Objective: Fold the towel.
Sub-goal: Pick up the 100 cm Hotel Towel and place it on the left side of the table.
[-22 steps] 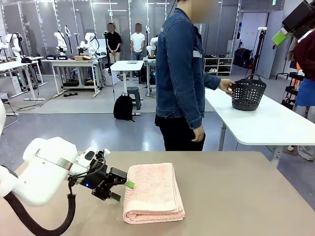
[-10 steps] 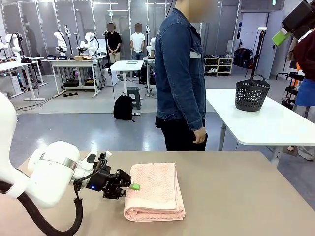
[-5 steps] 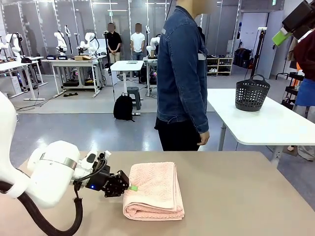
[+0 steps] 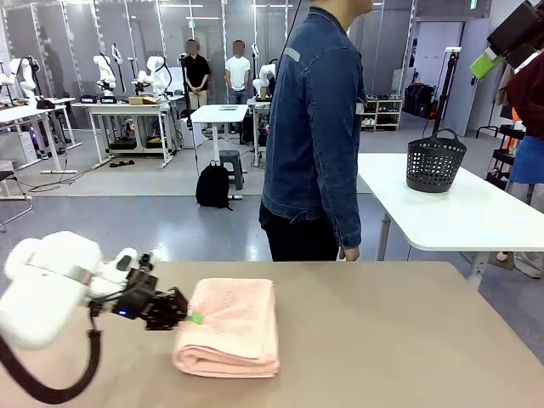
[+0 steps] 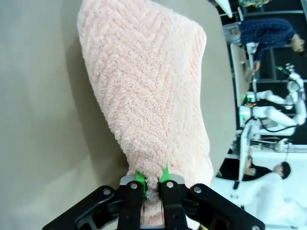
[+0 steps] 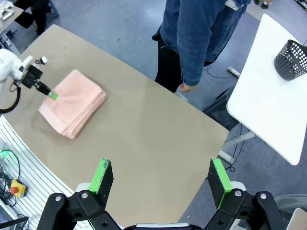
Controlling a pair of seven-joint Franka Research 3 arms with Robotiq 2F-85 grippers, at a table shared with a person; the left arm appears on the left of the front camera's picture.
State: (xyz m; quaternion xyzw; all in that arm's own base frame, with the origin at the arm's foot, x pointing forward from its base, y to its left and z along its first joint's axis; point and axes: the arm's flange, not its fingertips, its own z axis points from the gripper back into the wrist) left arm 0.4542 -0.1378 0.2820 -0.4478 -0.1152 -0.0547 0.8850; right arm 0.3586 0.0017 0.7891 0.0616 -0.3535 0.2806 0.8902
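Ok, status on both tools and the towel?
Left tool shut on towel edge. Right tool open, high above the table. Towel folded, flat. Nothing in the way.

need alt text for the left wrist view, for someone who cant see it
The left claw is shut on the near edge of a folded salmon-pink towel with a herringbone weave, which stretches away from the camera across a tan table. Past the table's far edge, sideways in the frame, is a person in a dark blue checked shirt.

Bright, even overhead light; wide-angle distortion.
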